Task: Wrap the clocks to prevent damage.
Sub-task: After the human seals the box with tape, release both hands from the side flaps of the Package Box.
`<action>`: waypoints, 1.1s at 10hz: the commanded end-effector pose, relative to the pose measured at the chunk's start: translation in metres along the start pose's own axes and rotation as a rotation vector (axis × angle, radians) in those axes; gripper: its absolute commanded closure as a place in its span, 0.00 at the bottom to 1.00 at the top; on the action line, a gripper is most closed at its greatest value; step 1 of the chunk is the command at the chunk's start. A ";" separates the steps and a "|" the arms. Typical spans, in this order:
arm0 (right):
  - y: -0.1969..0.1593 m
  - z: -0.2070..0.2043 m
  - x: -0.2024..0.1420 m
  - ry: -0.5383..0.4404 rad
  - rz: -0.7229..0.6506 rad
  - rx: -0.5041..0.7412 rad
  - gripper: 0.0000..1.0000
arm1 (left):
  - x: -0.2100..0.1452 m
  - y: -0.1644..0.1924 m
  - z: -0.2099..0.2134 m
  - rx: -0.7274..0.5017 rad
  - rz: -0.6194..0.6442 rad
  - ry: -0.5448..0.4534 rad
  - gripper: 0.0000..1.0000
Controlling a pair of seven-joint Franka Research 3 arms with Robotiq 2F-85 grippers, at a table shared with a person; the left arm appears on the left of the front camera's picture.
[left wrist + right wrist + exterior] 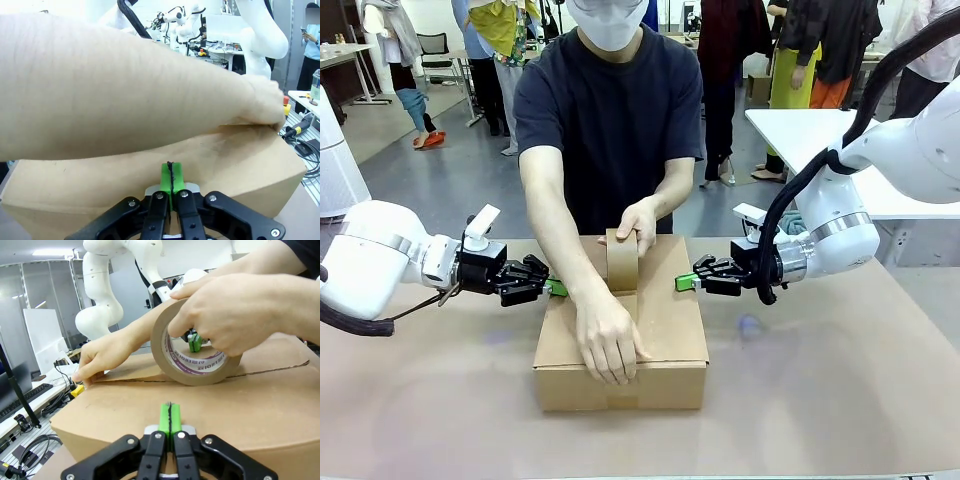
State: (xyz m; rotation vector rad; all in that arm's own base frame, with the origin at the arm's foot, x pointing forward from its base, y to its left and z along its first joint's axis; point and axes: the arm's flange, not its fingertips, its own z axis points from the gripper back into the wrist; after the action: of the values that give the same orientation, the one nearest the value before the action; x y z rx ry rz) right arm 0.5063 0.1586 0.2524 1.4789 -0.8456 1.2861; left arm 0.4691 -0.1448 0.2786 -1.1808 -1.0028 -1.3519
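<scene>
Closed jaws of our left gripper [556, 288] and right gripper [684, 283] brace the cardboard box [665, 330] while the person's hand [638, 223] runs the tape roll [622, 260] along its top seam, so we judge sealing under way, unfinished.

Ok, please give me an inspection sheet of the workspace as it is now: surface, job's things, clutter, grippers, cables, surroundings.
Surface: table under a brownish cover, bare around the box.
Job's things: closed cardboard box at the centre; a person's hand presses its near top edge, the other hand holds a tape roll upright on the top seam.
Clutter: nothing seen.
Grippers: left gripper shut, pads at the box's left side; right gripper shut, pads at its right side; contact cannot be told.
Cables: black hose along the right arm.
Surroundings: people standing behind, a white table at far right.
</scene>
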 end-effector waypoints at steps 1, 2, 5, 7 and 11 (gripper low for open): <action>0.000 0.001 -0.003 0.004 -0.009 -0.011 0.99 | -0.003 -0.001 -0.002 0.011 0.006 0.003 1.00; 0.000 0.001 -0.003 0.004 -0.009 -0.011 0.99 | -0.003 -0.001 -0.002 0.011 0.006 0.003 1.00; 0.000 0.001 -0.003 0.004 -0.009 -0.011 0.99 | -0.003 -0.001 -0.002 0.011 0.006 0.003 1.00; 0.000 0.001 -0.003 0.004 -0.009 -0.011 0.99 | -0.003 -0.001 -0.002 0.011 0.006 0.003 1.00; 0.000 0.001 -0.003 0.004 -0.009 -0.011 0.99 | -0.003 -0.001 -0.002 0.011 0.006 0.003 1.00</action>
State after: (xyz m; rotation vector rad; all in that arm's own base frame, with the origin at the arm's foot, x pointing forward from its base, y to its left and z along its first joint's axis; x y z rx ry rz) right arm 0.5063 0.1586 0.2525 1.4793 -0.8458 1.2861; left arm 0.4691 -0.1447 0.2784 -1.1807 -1.0026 -1.3516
